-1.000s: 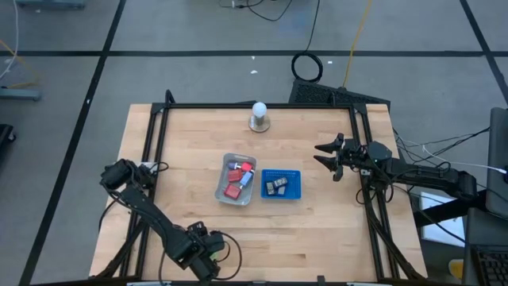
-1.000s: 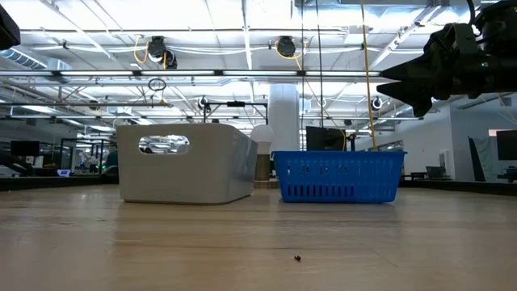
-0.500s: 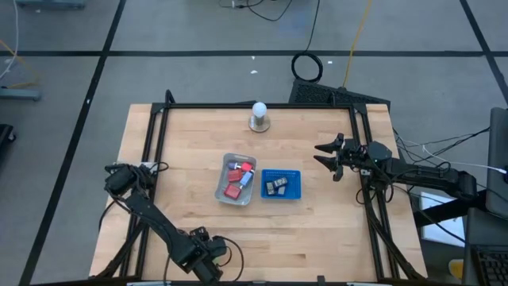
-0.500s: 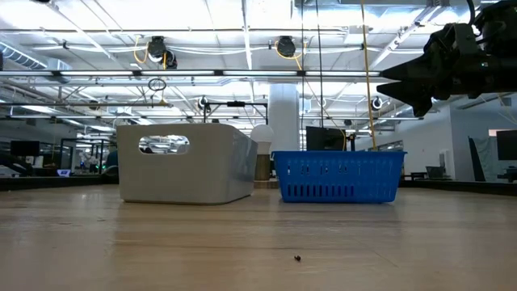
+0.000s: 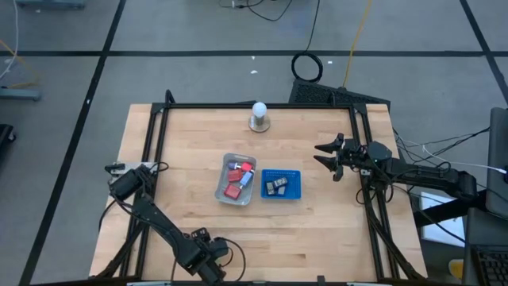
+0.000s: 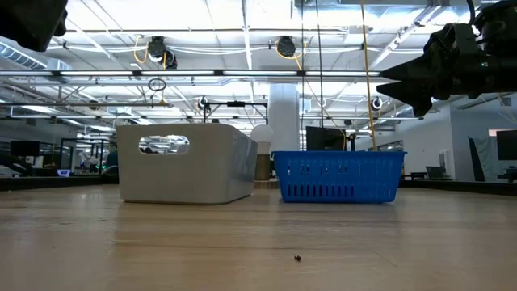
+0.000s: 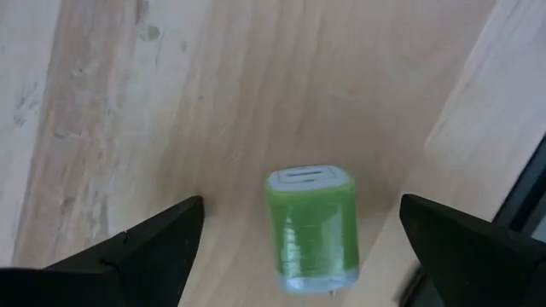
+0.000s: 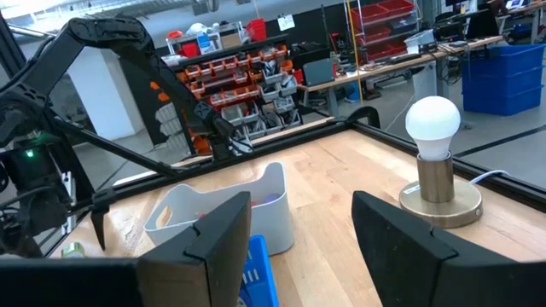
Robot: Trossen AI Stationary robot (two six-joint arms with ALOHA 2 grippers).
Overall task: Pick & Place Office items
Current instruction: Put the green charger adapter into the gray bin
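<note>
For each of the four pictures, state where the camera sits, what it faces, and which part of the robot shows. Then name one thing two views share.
High view: overhead, facing down on the wooden table; both arms show.
Low view: at tabletop height, facing the pale plastic tray and blue slatted basket; right tool above.
Left wrist view: over a green block-shaped item, between the open left tool fingers.
Right wrist view: faces the white ball on its round metal base.
Shared: that ball appears from overhead too.

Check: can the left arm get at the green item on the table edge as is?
Probably yes. The left pincer is open directly over the green item, one finger on each side, bare wood around it and nothing between.
</note>
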